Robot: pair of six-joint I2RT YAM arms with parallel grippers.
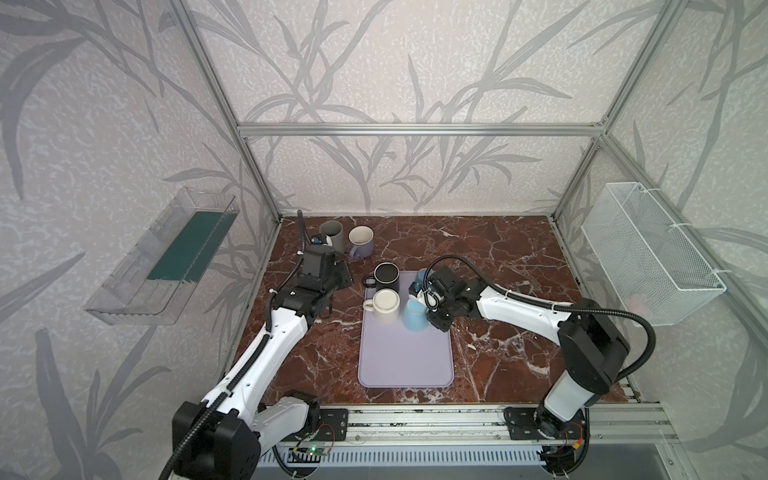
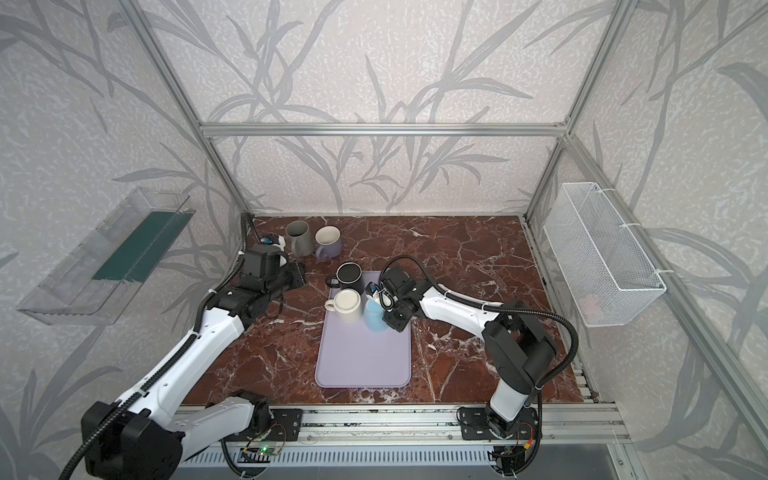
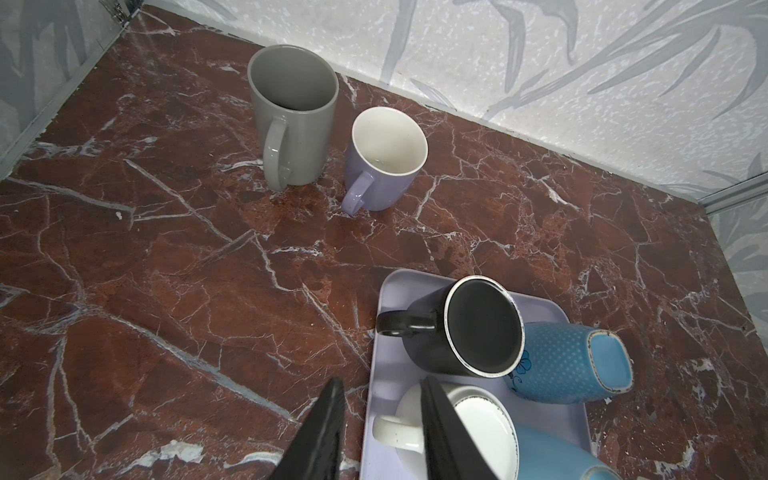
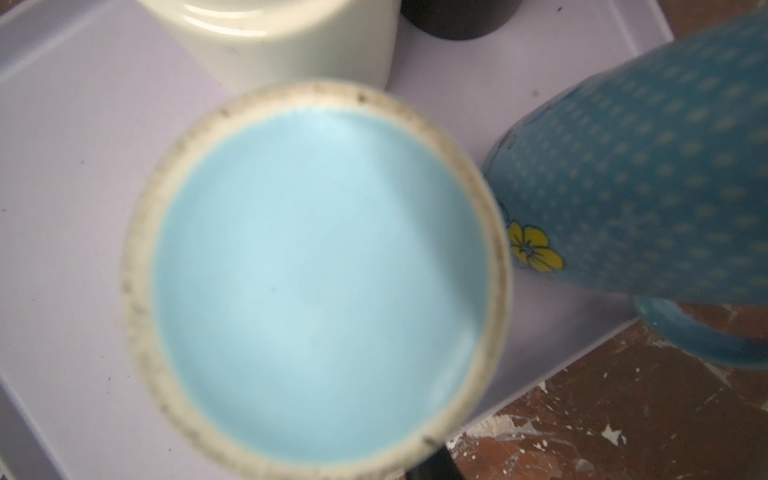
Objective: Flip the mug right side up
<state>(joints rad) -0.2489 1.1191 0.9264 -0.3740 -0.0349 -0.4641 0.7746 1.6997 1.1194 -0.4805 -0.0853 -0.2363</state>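
Note:
A light blue mug [image 1: 414,318] stands upside down on the lilac tray [image 1: 405,365], and its pale-rimmed base [image 4: 316,282] fills the right wrist view. My right gripper [image 1: 430,309] is pressed against this mug's right side. Only one dark fingertip [image 4: 434,465] shows there, at the base's rim, so its hold is hidden. An upside-down white mug [image 1: 385,305], a black mug [image 1: 387,277] and a dotted blue mug [image 3: 569,361] share the tray. My left gripper [image 3: 380,432] hangs open above the marble to the left of the tray, holding nothing.
A grey mug [image 1: 331,235] and a lilac mug [image 1: 360,241] stand upright at the back left of the marble table. A clear shelf [image 1: 166,266] hangs on the left wall and a white wire basket [image 1: 648,253] on the right wall.

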